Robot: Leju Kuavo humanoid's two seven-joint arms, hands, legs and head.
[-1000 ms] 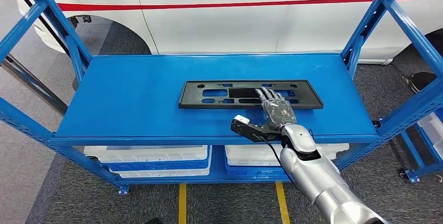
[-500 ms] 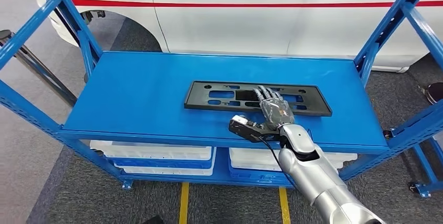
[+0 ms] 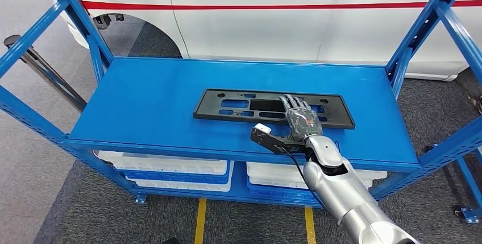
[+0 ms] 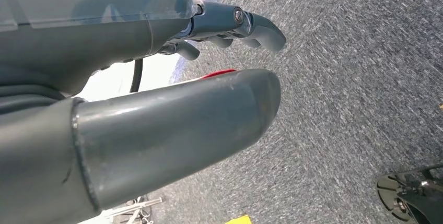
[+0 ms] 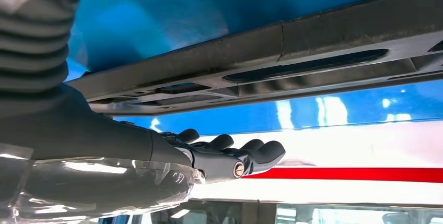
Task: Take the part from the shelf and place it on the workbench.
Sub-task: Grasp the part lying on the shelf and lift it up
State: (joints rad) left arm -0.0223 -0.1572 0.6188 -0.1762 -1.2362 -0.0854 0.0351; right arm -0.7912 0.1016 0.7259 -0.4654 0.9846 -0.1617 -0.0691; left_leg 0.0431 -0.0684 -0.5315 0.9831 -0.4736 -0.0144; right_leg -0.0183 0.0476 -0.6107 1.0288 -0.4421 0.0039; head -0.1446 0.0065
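- The part (image 3: 273, 108), a flat black rectangular frame of matte plastic, is seen lying flat on the top board of the shelf (image 3: 148, 102), near the middle and slightly toward the robot's right.
- Its long axis is laid across the shelf from side to side, roughly parallel with the front edge, the right end sitting a little nearer the front than the left.
- Several slots and cut-outs are pierced through the frame, and small holes are visible along its far edge.
- The right hand (image 3: 301, 120) is stretched over the right-hand portion of the part with fingers (image 3: 294, 103) extended and spread, the black wrist-camera mount standing out to the side over bare blue board; nothing is gripped.
- In the right wrist view the part (image 5: 292, 65) is seen edge-on, as a thin dark strip with long recesses, just beside the fingers (image 5: 245, 153).
- The left hand (image 4: 156, 93) is seen above grey carpet (image 4: 355, 78), its smooth grey thumb apart from the darker, loosely curled fingers, with nothing held.
- The shelf is made of glossy blue painted metal with perforated uprights.
- White trays (image 3: 170, 167) are stored on the level below, and a white car (image 3: 284, 11) with a red stripe is parked behind.
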